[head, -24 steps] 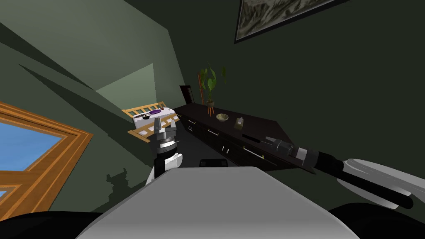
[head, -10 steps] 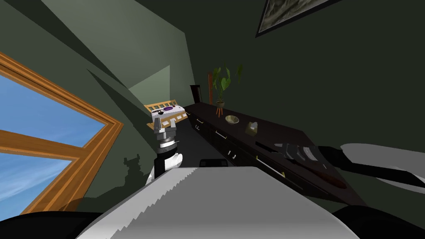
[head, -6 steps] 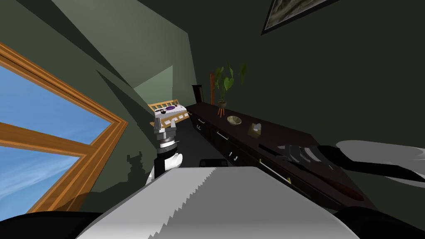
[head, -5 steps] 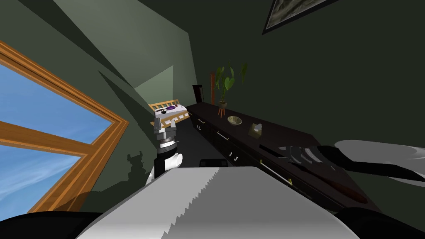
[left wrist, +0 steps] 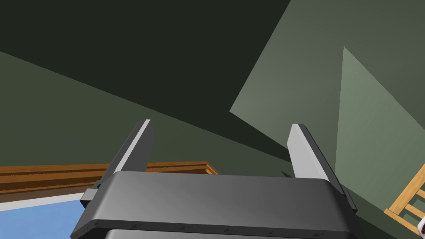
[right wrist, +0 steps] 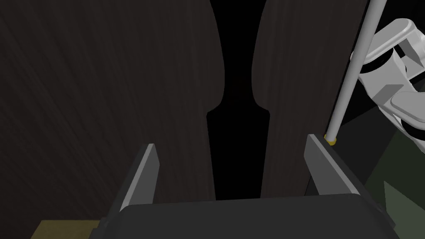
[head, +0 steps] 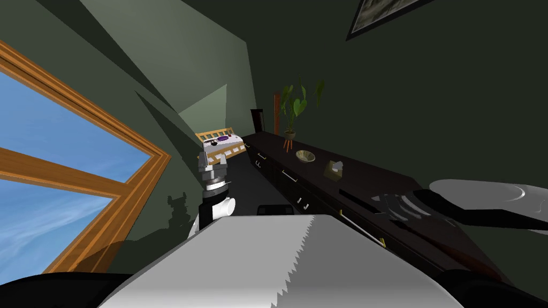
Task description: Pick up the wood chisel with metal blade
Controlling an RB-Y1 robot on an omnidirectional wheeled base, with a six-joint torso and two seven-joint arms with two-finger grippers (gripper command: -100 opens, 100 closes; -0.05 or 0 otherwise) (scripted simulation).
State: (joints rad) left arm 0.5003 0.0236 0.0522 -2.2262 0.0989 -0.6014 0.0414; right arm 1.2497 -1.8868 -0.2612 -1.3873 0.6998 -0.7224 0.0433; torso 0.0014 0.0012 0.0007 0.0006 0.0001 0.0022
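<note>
**Camera swung round; right arm low over the dresser**

Swung round since the earliest frame is the camera itself. More of the wood-framed window [head: 64, 133] is now taken in, and the right arm has been brought lower over the dresser top.

Beside the window, the left gripper [head: 210, 159] is held upright on a vertical forearm. Its flat grey blades are spread wide with nothing between them. Behind it, a bed [head: 222, 143] of pale wooden slats with white bedding is seen.

A long dresser [head: 364, 179] of dark, faintly grained wood runs off to the right. On it are carried a leafy plant [head: 297, 104] in a small pot, a shallow round bowl [head: 305, 155] and a small squarish box [head: 334, 169].

The right gripper [right wrist: 230, 143] is stretched out low over the dresser top, jaws parted and empty. A thin grey drawer handle [right wrist: 350, 70] with a brass end is seen just beside one finger.

The chisel [head: 471, 262] is made out only dimly, as a long reddish-brown shape lying on the dresser beneath the right forearm.
</note>
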